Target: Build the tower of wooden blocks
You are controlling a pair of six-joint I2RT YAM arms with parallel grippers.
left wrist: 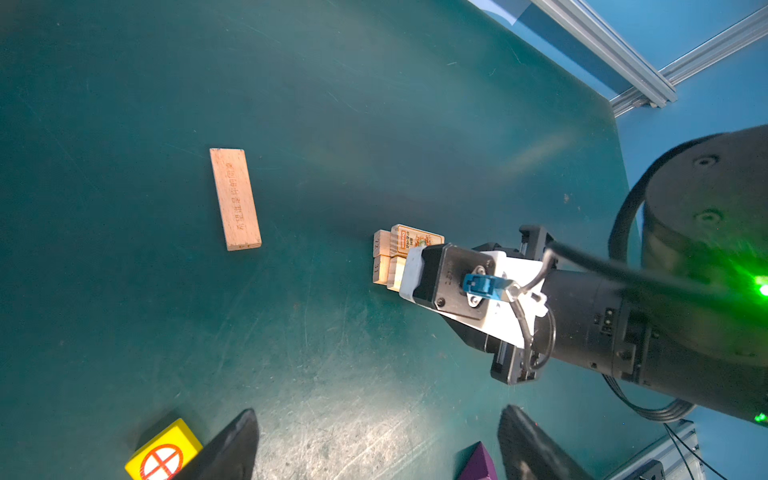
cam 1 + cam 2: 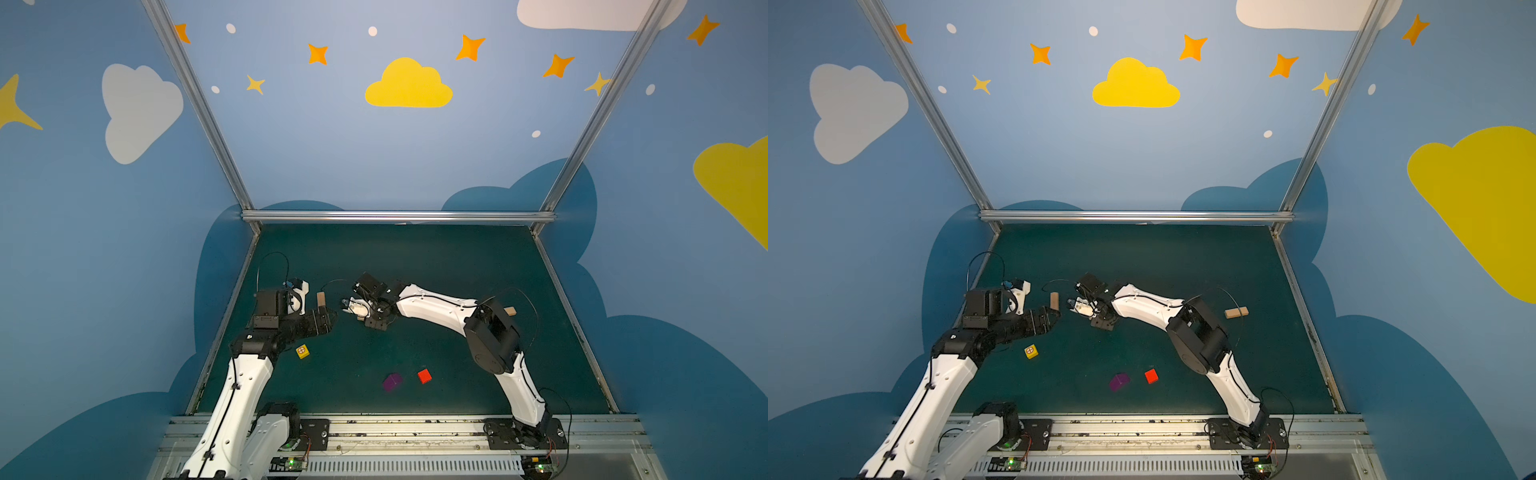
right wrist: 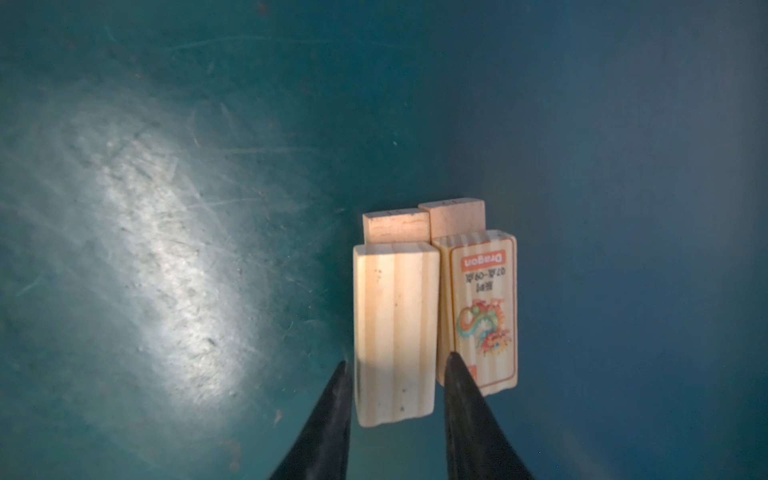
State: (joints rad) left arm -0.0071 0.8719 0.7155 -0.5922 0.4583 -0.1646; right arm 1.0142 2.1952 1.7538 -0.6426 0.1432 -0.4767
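Left arm (image 2: 245, 386) reaches from seven o'clock, left pincer (image 1: 377, 409) spread wide, pointing toward three. Right arm (image 2: 432, 309) arches from five toward ten o'clock, right pincer (image 3: 397, 361) aimed downward, jaws slightly apart.

**Painted sky, green table**

I see blue walls (image 2: 332, 158) on three sides, painted with a yellow cloud (image 2: 408, 85), white clouds (image 2: 139, 110) and orange stars (image 2: 470, 48). Aluminium posts (image 2: 199, 104) run up the corners, with a bar (image 2: 395, 216) across the back. My table (image 2: 436, 266) is dark green, scuffed, with a bright glare patch (image 3: 166, 249). A metal rail (image 2: 415, 428) edges the near side.
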